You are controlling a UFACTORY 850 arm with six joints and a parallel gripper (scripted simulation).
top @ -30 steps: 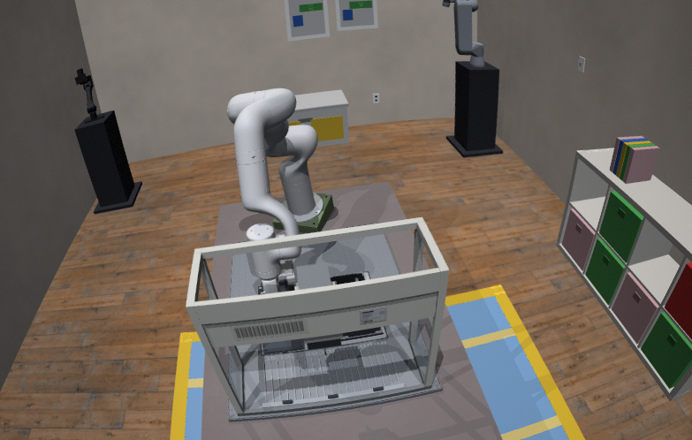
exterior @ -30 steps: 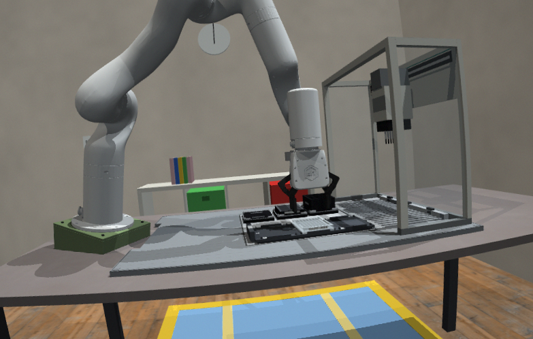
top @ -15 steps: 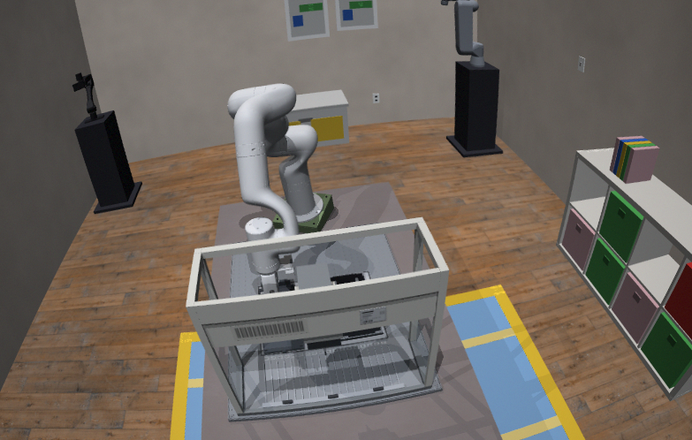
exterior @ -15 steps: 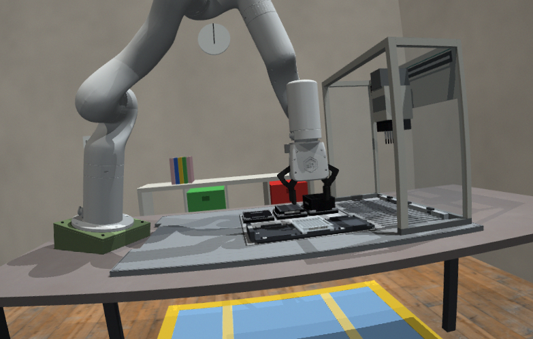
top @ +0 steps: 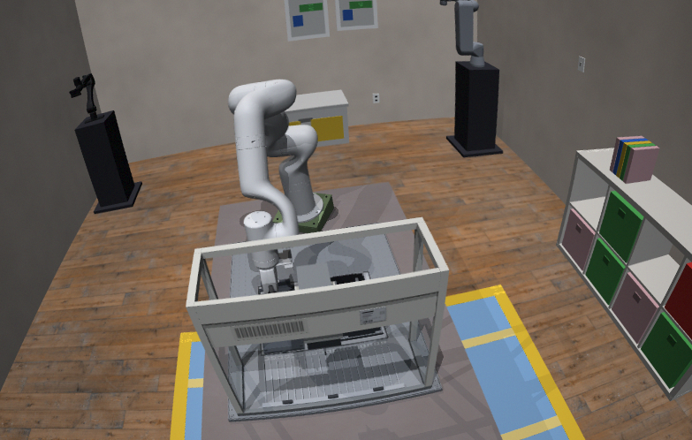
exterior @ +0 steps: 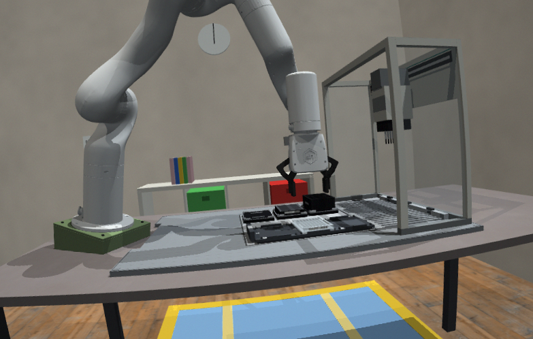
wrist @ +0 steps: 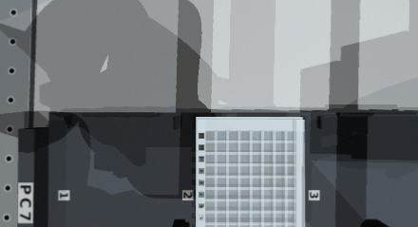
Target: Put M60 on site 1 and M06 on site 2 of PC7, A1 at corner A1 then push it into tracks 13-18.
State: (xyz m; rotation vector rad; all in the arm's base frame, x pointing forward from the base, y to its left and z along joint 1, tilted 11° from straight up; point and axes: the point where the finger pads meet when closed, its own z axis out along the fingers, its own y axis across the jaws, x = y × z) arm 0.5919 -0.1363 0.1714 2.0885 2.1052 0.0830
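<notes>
Hand (exterior: 307, 185) wide, holding nothing, above carrier PC7 (exterior: 272, 232); pale plate (wrist: 251, 172) on site 2

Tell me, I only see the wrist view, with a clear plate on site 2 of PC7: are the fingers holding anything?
Observer: No. In the exterior view the gripper hangs wide open, raised above the plates and touching nothing.
Operator: Is the deep-well block in a nest?
Observer: Yes. The tall black block sits in the nest farthest from the arm's base.
Operator: Is the carrier in the rails?
Observer: Not yet. The carrier lies on the apron, outside the instrument frame.
</notes>
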